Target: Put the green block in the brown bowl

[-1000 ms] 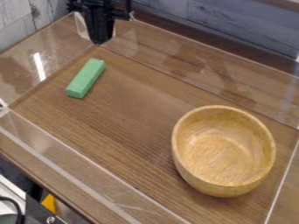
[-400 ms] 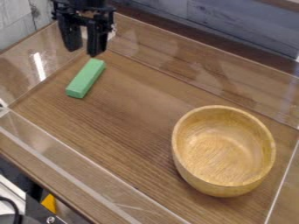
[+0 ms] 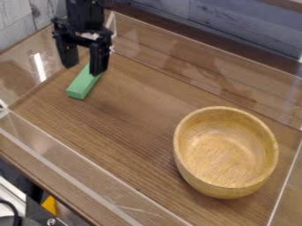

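Diagonally, the green block [image 3: 81, 86] runs lower-left to upper-right.

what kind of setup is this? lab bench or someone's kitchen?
Most likely a lab test bench, not a kitchen: a wood-grain tabletop walled by clear plastic panels, one gripper over it, and only staged props, a green block and an empty brown bowl.

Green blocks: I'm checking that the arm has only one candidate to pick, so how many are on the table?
1. The green block lies at the table's far left, just below the open tool; none in the wooden bowl.
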Controlling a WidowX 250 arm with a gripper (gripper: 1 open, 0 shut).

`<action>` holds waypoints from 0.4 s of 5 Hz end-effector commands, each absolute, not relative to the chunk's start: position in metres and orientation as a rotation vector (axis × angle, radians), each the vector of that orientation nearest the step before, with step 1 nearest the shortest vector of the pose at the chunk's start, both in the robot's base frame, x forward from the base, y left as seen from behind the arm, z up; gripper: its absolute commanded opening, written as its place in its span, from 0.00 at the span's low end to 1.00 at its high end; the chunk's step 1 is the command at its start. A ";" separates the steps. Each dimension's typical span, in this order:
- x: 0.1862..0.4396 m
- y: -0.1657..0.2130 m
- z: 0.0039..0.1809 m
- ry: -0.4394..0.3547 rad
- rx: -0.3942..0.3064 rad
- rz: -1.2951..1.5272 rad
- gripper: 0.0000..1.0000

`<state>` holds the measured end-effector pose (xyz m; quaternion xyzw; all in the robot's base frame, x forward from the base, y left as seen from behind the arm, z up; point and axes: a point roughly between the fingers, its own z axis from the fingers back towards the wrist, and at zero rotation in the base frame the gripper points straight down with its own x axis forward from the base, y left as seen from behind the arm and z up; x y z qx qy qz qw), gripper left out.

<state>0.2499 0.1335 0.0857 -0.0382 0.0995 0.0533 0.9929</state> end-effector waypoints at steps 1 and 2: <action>0.254 0.143 0.083 0.157 -0.046 0.112 1.00; 0.258 0.159 0.063 0.155 -0.030 0.015 1.00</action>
